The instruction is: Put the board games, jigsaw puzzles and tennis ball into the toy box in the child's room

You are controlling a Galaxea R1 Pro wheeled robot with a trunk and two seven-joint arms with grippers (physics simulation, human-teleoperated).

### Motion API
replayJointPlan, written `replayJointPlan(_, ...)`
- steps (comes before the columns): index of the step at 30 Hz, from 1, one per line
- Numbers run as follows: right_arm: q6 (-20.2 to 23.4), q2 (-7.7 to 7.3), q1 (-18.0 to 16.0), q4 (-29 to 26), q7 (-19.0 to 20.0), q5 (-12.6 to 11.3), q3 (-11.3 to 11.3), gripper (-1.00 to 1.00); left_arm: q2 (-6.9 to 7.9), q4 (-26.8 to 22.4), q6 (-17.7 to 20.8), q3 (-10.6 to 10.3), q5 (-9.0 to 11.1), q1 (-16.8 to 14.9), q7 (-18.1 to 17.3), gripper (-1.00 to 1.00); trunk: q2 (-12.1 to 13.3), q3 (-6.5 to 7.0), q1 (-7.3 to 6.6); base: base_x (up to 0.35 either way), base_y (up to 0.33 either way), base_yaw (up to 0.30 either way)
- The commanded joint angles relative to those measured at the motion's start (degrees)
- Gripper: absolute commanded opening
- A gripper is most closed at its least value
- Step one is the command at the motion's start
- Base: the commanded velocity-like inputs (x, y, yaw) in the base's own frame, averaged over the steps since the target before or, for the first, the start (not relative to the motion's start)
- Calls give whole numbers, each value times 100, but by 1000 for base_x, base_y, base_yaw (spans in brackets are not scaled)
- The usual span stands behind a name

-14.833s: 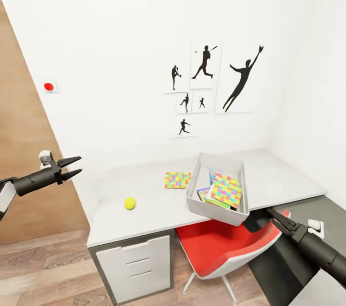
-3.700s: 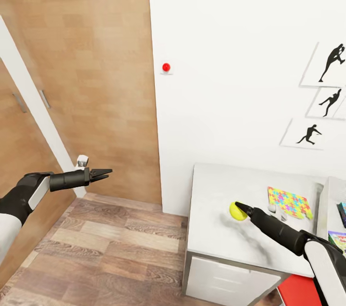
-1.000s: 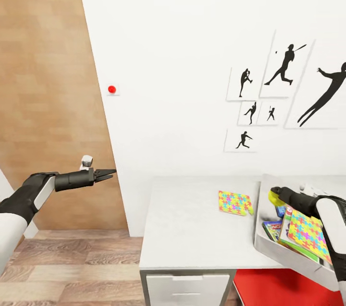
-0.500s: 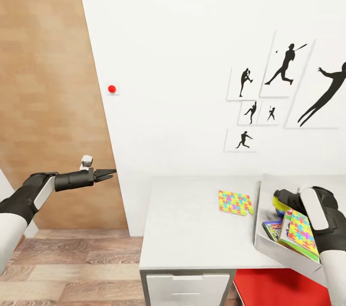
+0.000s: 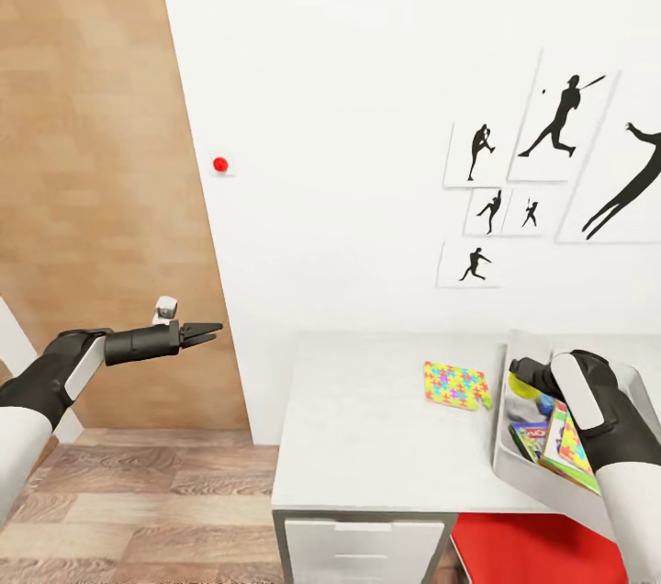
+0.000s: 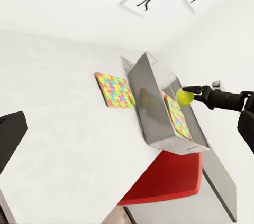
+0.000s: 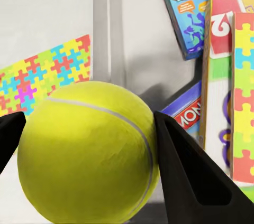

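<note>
Tennis ball (image 7: 87,152) carried over toy box (image 6: 153,110), right fingers (image 7: 182,163) clamping it, left fingers (image 5: 204,329) wide open.

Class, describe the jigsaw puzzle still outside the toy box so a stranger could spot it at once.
Find the pale table under the silhouette posters. Beside the grey toy box, on its door side, a flat square jigsaw puzzle lies alone on the tabletop, the one toy there not in the box.

Yellow-green tennis ball (image 7: 87,152); multicolour puzzle (image 5: 456,385).
</note>
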Motion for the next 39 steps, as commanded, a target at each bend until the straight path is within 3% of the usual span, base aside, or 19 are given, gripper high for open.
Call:
replayJointPlan(1,0,-6,-26,-6,-67,-81,3,-100,7,2,46,-27,39,-8,-1,100,-15,-21,4,0,0,75)
replayJointPlan(13,-20,-93,-76,229,-79,-72,4,-100,7,0,47,-27,37,-8,-1,100,-15,-73,4,0,0,47)
replayJointPlan(17,-25,-114,-262,482,-91,-68,6,-100,7,-1,45,-27,37,-8,-1,100,-15,-74,4,0,0,2)
replayJointPlan(32,-28,-120,-393,806,-159,-54,0,-100,7,0,49,-27,37,-8,-1,100,-15,-74,4,0,0,0)
replayJointPlan(39,-59,-126,-694,1487,-477,-39,11,-100,7,2,45,-27,37,-8,-1,100,-15,-74,4,0,0,0)
